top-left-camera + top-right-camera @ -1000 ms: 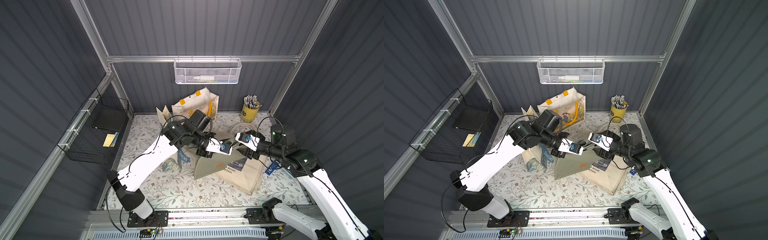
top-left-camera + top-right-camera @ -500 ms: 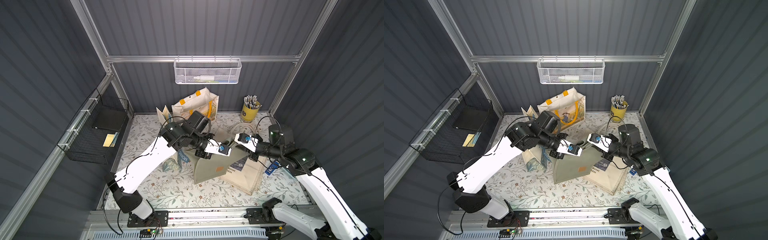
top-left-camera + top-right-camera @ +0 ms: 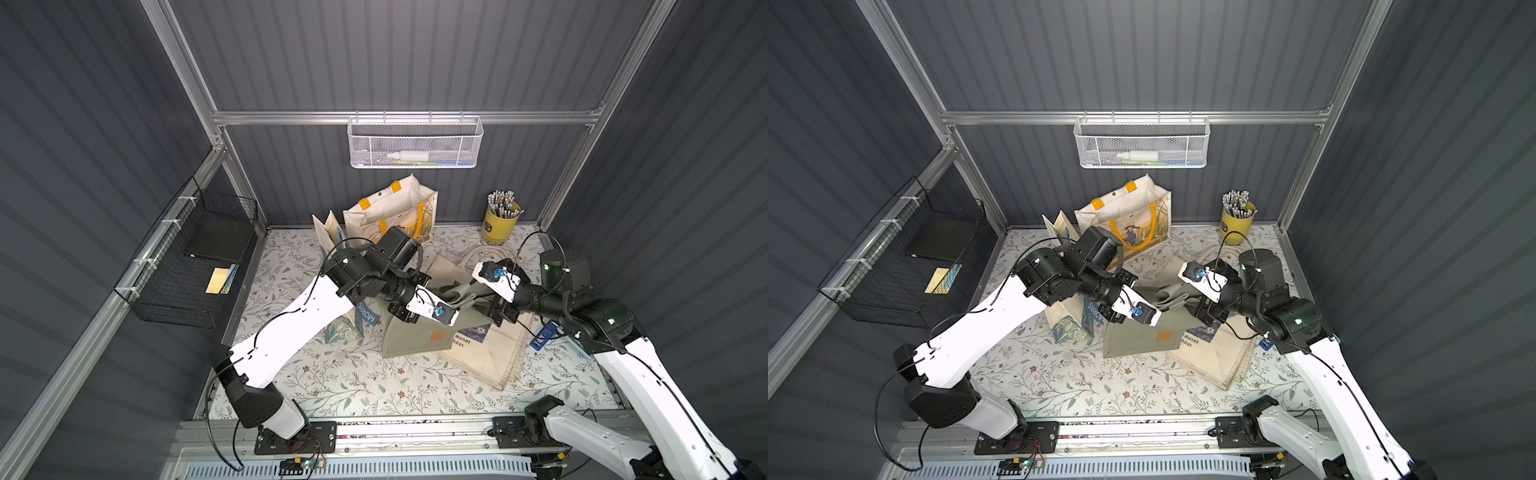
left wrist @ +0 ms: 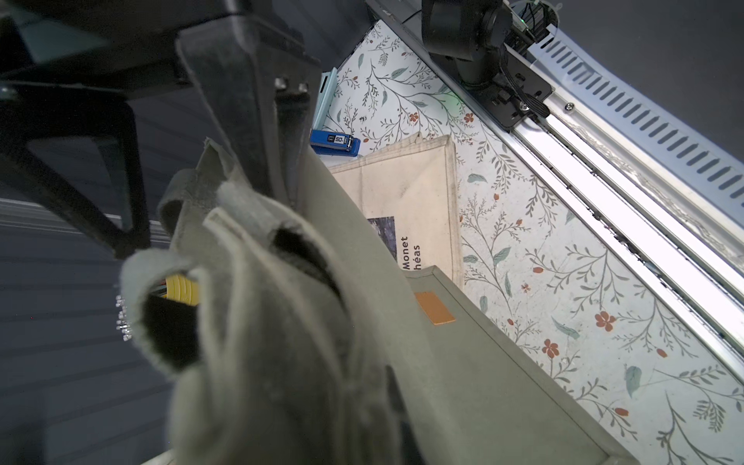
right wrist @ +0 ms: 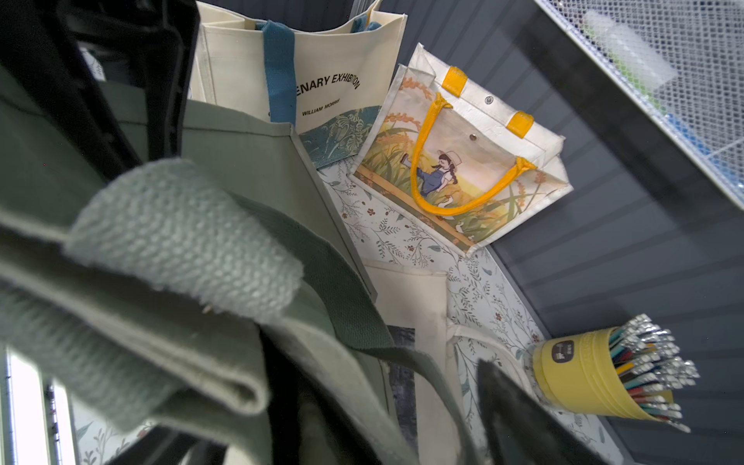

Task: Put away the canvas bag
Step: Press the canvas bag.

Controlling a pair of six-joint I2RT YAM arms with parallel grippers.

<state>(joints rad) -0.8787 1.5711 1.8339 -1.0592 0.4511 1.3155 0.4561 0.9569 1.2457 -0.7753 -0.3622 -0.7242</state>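
Your left claw (image 3: 456, 306) is clenched on the bunched webbing straps (image 4: 249, 257) of the sage-green canvas bag (image 3: 415, 340). It holds the bag's mouth up, while the bag's lower edge appears to rest near the middle of the floral-patterned bench (image 3: 332, 386).

Your right claw (image 3: 484, 300) faces it from the right. Its jaws are released and spread wide, with a loop of the same straps lying loose between them.

The green bag overlaps a flat cream canvas tote printed "Monet" (image 3: 490, 353), which lies toward the bench's right front. A small blue stapler (image 3: 543, 336) sits just beside that tote, near the right edge.

At the back edge stands a white picture bag with yellow handles (image 3: 390, 216). A cream tote with blue straps (image 5: 322, 80) stands just beside it. A yellow cup of pens (image 3: 500, 224) occupies the back right corner.
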